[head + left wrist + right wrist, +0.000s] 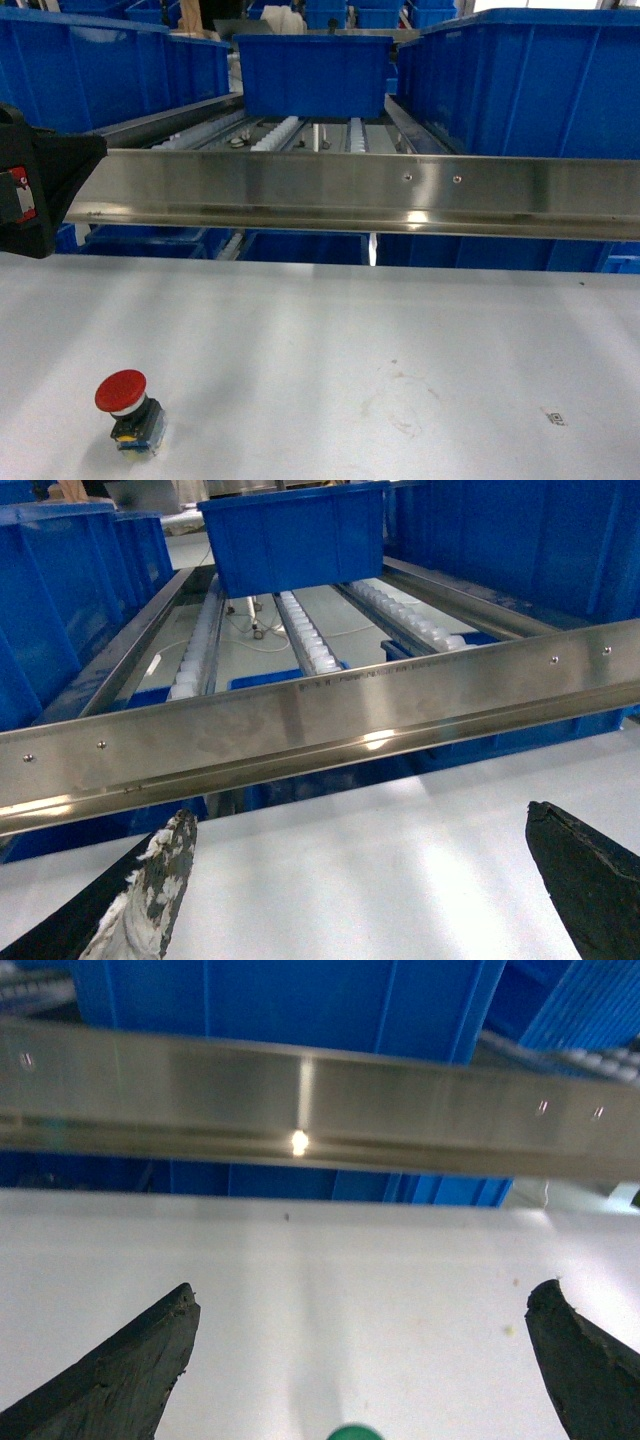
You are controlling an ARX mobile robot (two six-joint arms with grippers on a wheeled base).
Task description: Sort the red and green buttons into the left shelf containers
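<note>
The red button [120,408] stands upright on the white table [330,340] at the front left, with a wide red cap on a dark body. Only the top of the green button's cap [354,1432] shows, at the bottom edge of the right wrist view, centred below my open right gripper [365,1293]. My left gripper [360,818] is open over bare table with nothing between its fingers. A dark part of the left arm [30,180] shows at the head view's left edge. Big blue tubs, the left shelf containers [100,70], sit behind the steel rail.
A steel rail [350,190] runs across the table's far edge. Behind it are roller tracks [280,132] with a blue tub [313,72] in the middle and another [520,80] at the right. More blue tubs sit below the rail.
</note>
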